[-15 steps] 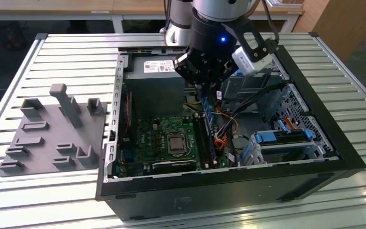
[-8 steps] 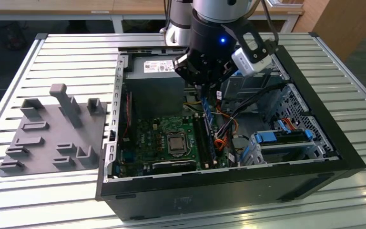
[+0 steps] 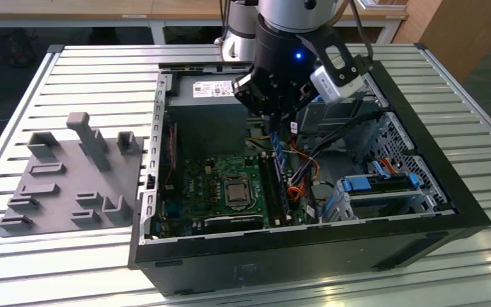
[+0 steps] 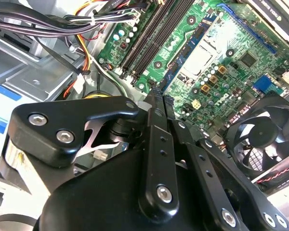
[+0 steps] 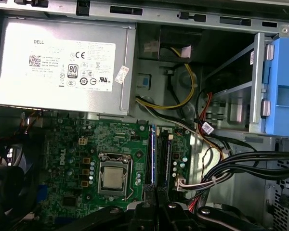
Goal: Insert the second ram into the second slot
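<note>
Gripper (image 4: 159, 98) sat clamped on the second ram (image 5: 153, 154), poised over the memory slots (image 3: 273, 185) at three o'clock of the CPU socket (image 3: 235, 190) in the exterior view; any skew would likely have jammed it.

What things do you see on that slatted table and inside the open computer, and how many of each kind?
Open computer case: 1
Grey parts rack: 1
Robot gripper: 1
Power supply: 1
Cooling fan: 1
Processor: 1
Total: 6
</note>
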`<state>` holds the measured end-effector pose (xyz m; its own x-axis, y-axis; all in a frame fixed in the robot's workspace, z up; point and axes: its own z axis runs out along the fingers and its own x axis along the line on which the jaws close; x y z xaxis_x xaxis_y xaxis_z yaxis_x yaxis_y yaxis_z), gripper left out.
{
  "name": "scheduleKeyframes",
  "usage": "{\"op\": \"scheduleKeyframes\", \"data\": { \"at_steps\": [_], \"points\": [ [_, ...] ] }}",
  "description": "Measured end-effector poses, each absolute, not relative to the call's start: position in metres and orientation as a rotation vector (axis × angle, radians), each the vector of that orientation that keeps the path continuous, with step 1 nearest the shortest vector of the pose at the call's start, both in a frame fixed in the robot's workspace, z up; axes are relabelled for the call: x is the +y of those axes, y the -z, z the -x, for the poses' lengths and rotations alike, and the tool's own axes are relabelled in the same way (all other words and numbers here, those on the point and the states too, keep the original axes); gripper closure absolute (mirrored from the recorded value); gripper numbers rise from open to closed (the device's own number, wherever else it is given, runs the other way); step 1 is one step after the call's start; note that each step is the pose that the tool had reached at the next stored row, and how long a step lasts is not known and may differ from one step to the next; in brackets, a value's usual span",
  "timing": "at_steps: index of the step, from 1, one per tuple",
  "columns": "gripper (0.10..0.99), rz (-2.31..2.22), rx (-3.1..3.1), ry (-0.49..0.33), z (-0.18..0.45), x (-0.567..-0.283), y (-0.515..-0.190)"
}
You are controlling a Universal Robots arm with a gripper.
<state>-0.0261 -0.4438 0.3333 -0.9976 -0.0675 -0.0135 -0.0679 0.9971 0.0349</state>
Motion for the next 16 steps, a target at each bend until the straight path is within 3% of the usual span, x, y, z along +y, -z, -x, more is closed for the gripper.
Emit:
{"op": "scheduleKeyframes", "data": {
  "at_steps": [16],
  "points": [
    [0.957, 0.106, 3.128, -0.055, 0.0261, -0.4438, -0.3288]
  ]
}}
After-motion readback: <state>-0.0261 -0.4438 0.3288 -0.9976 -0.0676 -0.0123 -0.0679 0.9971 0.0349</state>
